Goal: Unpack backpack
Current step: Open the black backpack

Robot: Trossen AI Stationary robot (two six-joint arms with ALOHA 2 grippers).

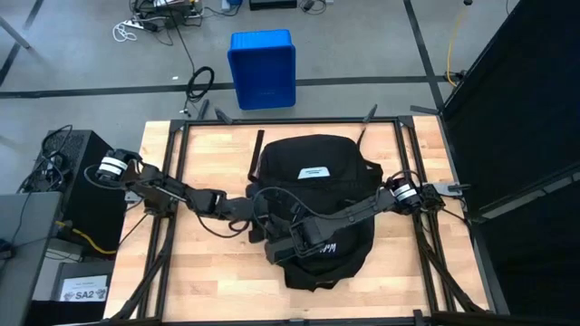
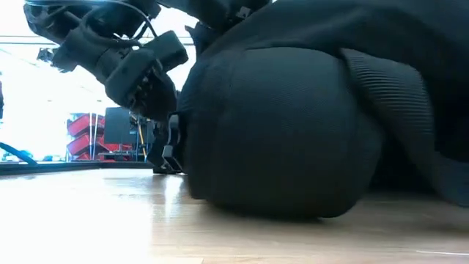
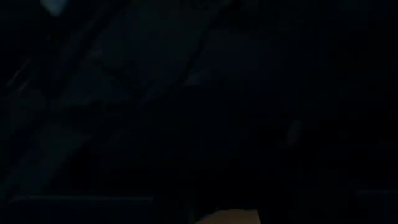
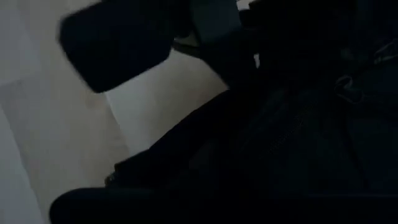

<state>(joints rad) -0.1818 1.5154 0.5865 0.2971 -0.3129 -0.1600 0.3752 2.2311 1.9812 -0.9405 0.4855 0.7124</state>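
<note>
At the near part of the bench [image 1: 208, 281], nothing that has been taken out is seen on the bare wood; no unpacked item lies anywhere on the top, so the unpacking is judged to be at an early stage, with the contents yet to be removed.

Slightly farther in, the backpack [image 1: 317, 204] lies flat at the middle of the bench, its white label toward the far edge and its lettered pocket toward the near edge. Both grippers are met over its near half. The left gripper [image 1: 271, 211] is brought in from the left edge and pressed against the fabric at the pack's left side; its jaws are partly apart, and whether fabric or a zip pull is pinched cannot be told. The right gripper [image 1: 313, 240], reaching from the right edge, rests on the pocket with its jaws together; nothing can be seen held.

Beyond the far edge, a blue bin [image 1: 262, 68] stands on the floor.
</note>
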